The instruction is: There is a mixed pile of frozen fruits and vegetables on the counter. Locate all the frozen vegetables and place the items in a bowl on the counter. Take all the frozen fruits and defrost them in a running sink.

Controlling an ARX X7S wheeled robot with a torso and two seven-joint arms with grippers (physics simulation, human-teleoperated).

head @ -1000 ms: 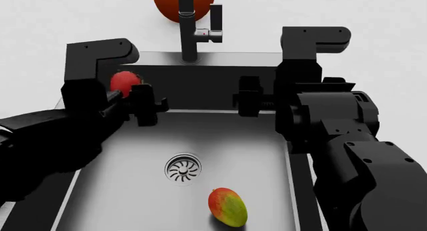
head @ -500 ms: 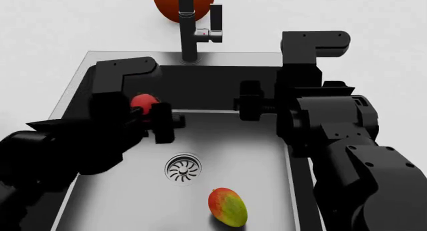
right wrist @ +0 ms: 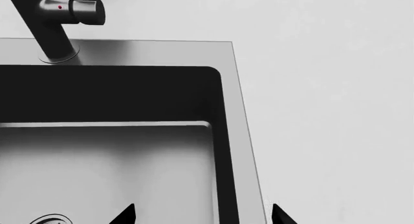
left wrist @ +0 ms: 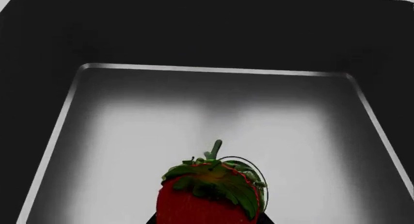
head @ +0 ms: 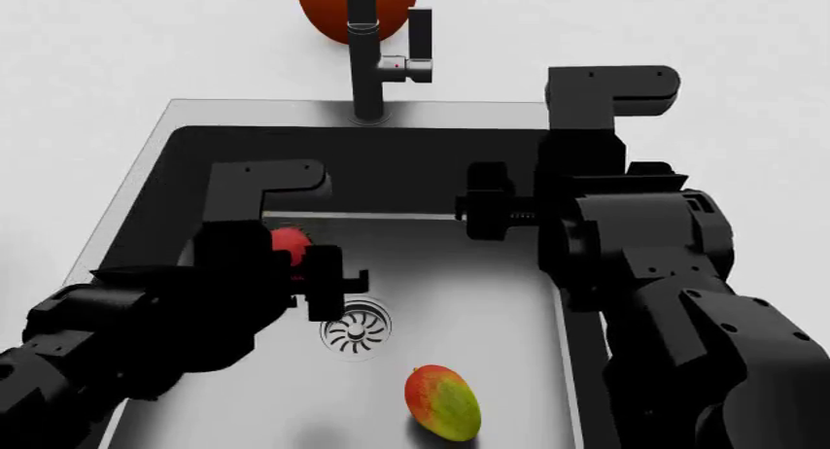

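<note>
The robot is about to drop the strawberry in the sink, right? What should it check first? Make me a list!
1. Strawberry held by the left gripper: ok.
2. Strawberry over the sink basin, not the rim: ok.
3. Landing spot free: ok, the mango lies off to one side, near the front.
4. Right gripper out of the way: ok, open and empty near the basin's right wall.
5. Water running from the faucet: cannot tell, no stream shows.

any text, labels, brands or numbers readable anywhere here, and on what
None: no words, numbers or brand marks are readable in any view.
The only sign is a small red dot, without lettering, on the faucet handle.
The sink, strawberry and mango bear no labels.
</note>
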